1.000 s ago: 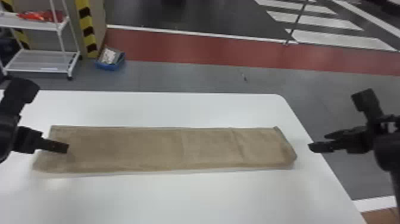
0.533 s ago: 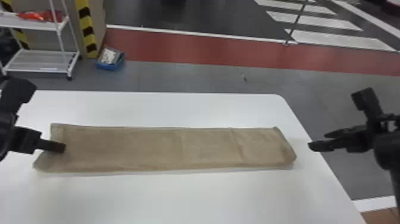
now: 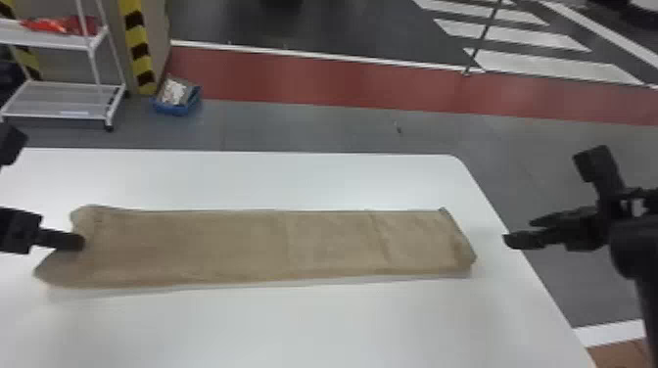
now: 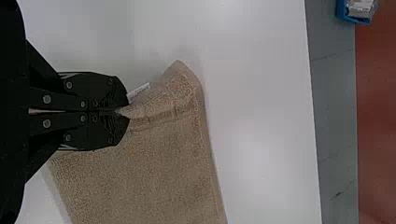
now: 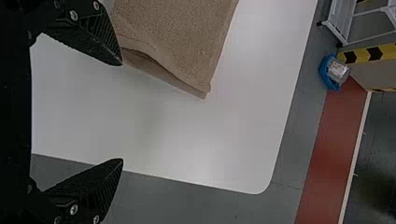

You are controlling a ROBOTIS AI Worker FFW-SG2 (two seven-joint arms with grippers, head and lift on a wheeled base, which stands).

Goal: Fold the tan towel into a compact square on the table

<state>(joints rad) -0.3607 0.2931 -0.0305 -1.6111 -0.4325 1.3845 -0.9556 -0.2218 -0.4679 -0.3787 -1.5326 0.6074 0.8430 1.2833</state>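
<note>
My left end effector (image 4: 122, 111) pinches the towel (image 3: 245, 244) by its left end, likely to fold it; my right end effector (image 5: 121, 112) hangs wide beyond the other.

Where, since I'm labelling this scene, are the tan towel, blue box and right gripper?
Tan towel (image 3: 235, 247), head view, upper face.
Blue box (image 3: 171, 109), head view, near wall.
Right gripper (image 5: 122, 112), right wrist view, midway between fingertips.
</note>
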